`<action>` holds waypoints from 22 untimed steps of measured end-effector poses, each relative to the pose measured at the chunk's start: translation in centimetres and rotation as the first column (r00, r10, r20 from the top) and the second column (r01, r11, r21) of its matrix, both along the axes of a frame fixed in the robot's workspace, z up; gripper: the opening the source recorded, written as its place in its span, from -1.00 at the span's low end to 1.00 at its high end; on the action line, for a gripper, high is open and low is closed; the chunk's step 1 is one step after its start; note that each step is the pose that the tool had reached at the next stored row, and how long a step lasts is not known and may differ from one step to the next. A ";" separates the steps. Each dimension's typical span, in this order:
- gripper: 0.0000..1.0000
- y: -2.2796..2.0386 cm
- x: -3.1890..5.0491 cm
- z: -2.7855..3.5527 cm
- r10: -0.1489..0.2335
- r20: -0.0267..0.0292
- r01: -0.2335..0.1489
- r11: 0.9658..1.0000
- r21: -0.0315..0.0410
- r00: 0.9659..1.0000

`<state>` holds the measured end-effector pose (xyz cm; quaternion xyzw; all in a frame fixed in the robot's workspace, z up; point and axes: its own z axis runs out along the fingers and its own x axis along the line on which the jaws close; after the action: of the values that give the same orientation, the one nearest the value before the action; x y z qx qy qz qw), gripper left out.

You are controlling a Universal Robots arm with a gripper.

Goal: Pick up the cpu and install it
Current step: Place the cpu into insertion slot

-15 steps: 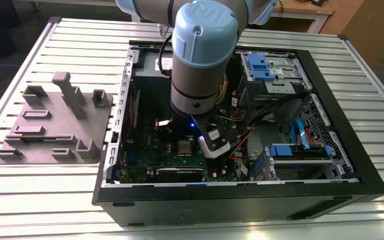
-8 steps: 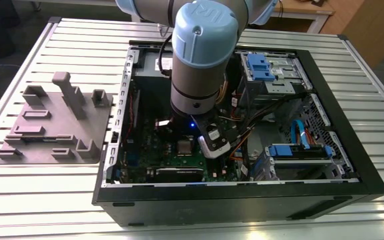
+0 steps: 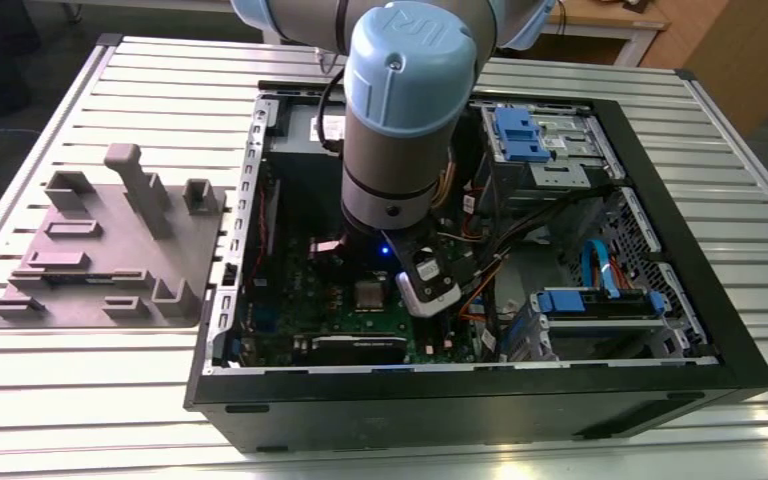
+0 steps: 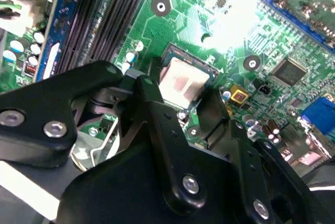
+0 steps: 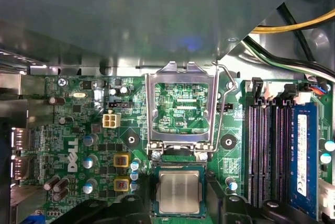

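Observation:
The cpu (image 5: 179,191), a small silvery square with a pale rim, lies flat in the socket on the green motherboard (image 5: 78,130); it is also in the second wrist view (image 4: 182,81). My gripper (image 5: 179,208) (image 4: 180,98) hangs right over it, open, with one black finger (image 4: 146,96) on each side of the chip and a sliver of board showing between chip and finger. The grey metal socket frame (image 5: 180,106) is tipped up and open beside the chip. In the exterior view my arm (image 3: 398,120) reaches down into the open computer case (image 3: 491,400).
Memory slots and a blue module (image 5: 303,156) run alongside the socket. Yellow and black cables (image 5: 293,25) hang near the frame's lever (image 5: 224,103). Blue drive brackets (image 3: 598,300) fill the case's side at the exterior view's right. A grey fixture plate (image 3: 104,250) lies on the slatted table.

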<state>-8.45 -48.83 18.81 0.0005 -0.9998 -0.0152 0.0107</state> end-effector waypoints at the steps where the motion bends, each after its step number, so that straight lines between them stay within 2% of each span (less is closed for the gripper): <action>1: 0.09 0.00 0.00 0.01 0.000 0.000 0.000 1.000 0.000 1.000; 6: 0.09 -0.01 -0.01 0.16 0.000 0.000 0.000 1.000 -0.001 1.000; 14: 0.09 0.00 -0.01 1.26 0.000 0.000 0.000 1.000 -0.001 1.000; 17: 0.09 -0.01 -0.01 1.17 0.000 0.000 0.000 1.000 0.000 1.000; 20: 0.09 -0.01 -0.01 0.68 0.000 0.000 0.000 1.000 -0.001 1.000; 22: 0.09 -0.01 -0.01 0.59 0.000 0.000 0.000 1.000 -0.001 1.000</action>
<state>-8.46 -48.85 19.41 0.0005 -0.9998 -0.0148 0.0109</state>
